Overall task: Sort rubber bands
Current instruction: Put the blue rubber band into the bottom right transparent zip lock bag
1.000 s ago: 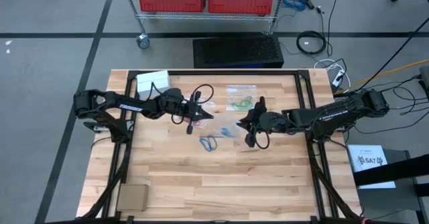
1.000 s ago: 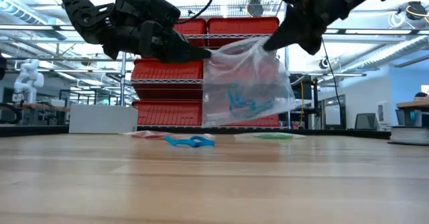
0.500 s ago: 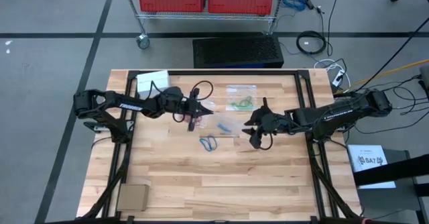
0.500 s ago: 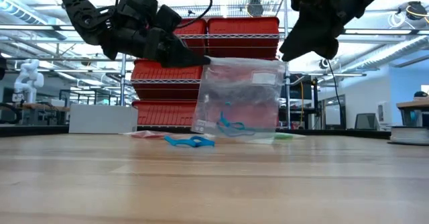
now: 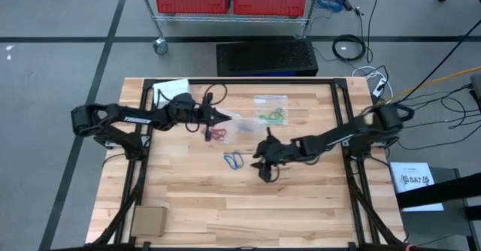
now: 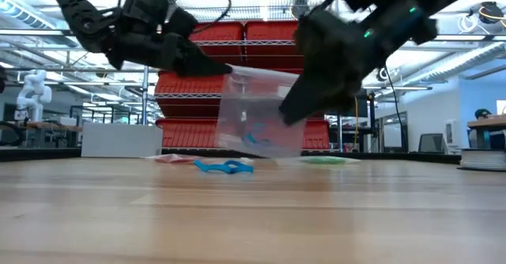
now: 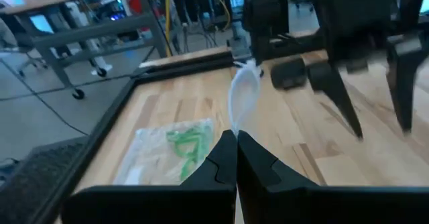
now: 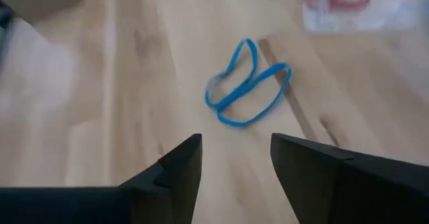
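Note:
My left gripper is shut on a clear plastic bag that has blue rubber bands in its bottom and hangs over the table's middle. My right gripper stands open low over the table, fingers pointing at two loose blue rubber bands that lie flat on the wood. It touches nothing. A bag with red bands lies below the left gripper. A bag with green bands lies flat toward the far edge. My left gripper pinches the clear bag's top edge between its two shut fingertips, coming nearly level from the table's left. The bag hangs tilted below the fingers. Whether its lower edge touches the table, I cannot tell.
A white box sits at the far left corner and a cardboard piece at the near left corner. Black frame rails run along the table's sides. Bare wood lies toward the near edge.
My right gripper has opened and let go of the bag's top. It has then dropped and gone toward the table's left and near edge, over the loose blue bands. The bag, held spread between both grippers before, now hangs from my left gripper alone.

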